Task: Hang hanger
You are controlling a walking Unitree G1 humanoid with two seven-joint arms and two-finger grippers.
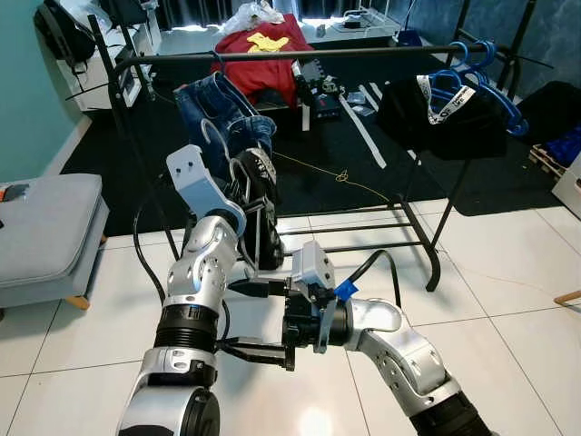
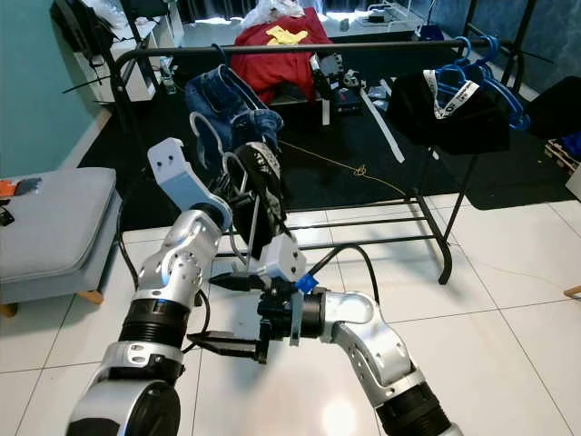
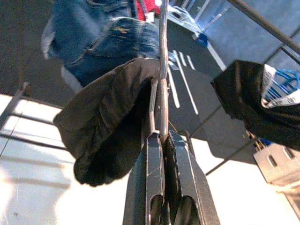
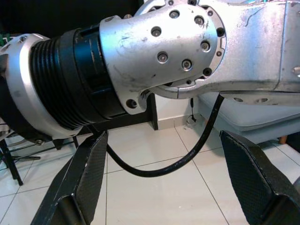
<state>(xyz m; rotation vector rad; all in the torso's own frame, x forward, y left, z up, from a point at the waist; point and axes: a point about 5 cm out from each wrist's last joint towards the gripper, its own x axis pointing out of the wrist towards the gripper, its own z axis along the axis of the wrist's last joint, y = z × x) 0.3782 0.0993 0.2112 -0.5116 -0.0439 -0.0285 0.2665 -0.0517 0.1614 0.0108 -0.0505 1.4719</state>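
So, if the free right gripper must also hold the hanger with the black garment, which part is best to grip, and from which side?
Probably the bare wire neck of the hanger, just above the left gripper, which is shut on the wire lower down. The black garment drapes bulkily to one side, so come from the uncovered side. The right gripper is open, low beside the left arm.

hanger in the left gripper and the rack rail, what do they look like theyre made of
The hanger looks like thin bare metal wire: slim, silvery, with a bright glint along it, clamped in the left gripper with a dark, matte, probably fabric garment draped on it. The rack rail looks like black-painted metal tube, smooth with a slight sheen.
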